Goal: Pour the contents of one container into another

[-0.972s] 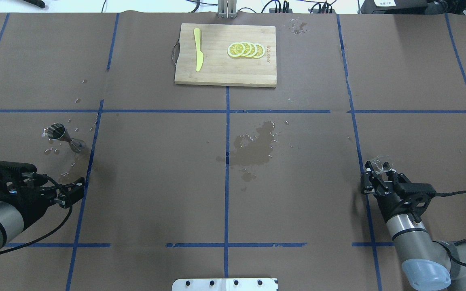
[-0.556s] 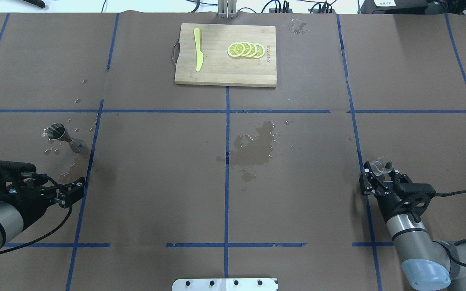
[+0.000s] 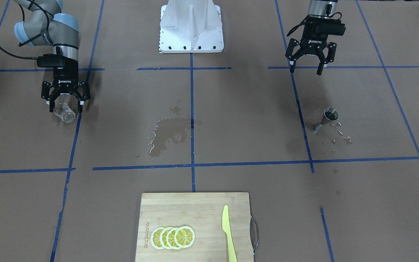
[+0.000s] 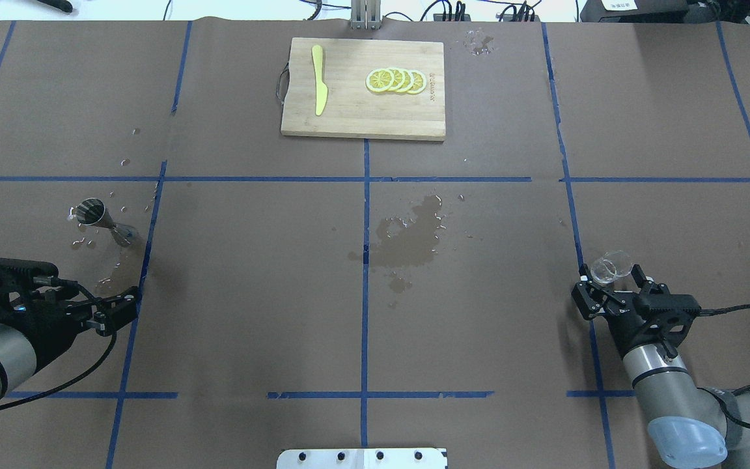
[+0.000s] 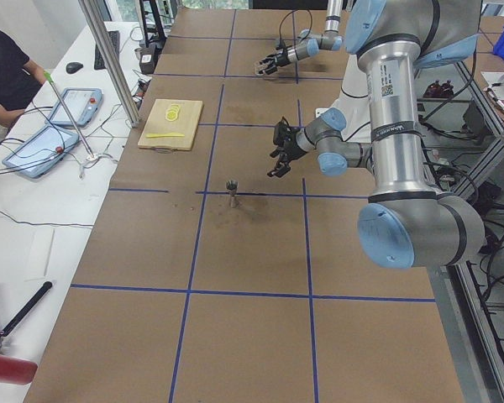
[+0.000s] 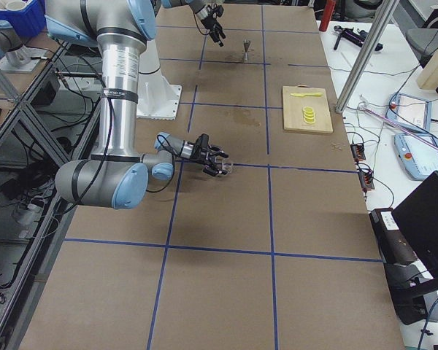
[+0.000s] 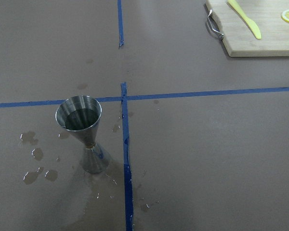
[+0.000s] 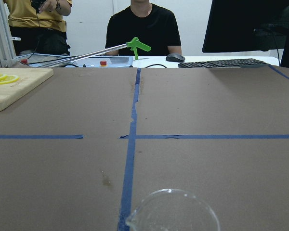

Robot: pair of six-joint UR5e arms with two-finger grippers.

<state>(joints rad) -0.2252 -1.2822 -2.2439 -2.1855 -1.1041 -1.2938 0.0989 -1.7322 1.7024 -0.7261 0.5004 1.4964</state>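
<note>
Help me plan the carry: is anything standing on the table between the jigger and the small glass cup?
Nothing upright does. Between the jigger and the glass cup there is only a flat wet patch on the paper, about midway. The cutting board lies at the table's far edge, well off that line.

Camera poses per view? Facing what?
Front-facing: across table, facing robot; both arms, left gripper at view's right.
Overhead: behind robot, looking down; both arms.
Exterior left: table end; left arm near.
Exterior right: opposite end; right arm near.
Left wrist: faces jigger; no body shown.
Right wrist: faces glass cup, operators; no body shown.
Shared: both wrist views catch cutting board.
</note>
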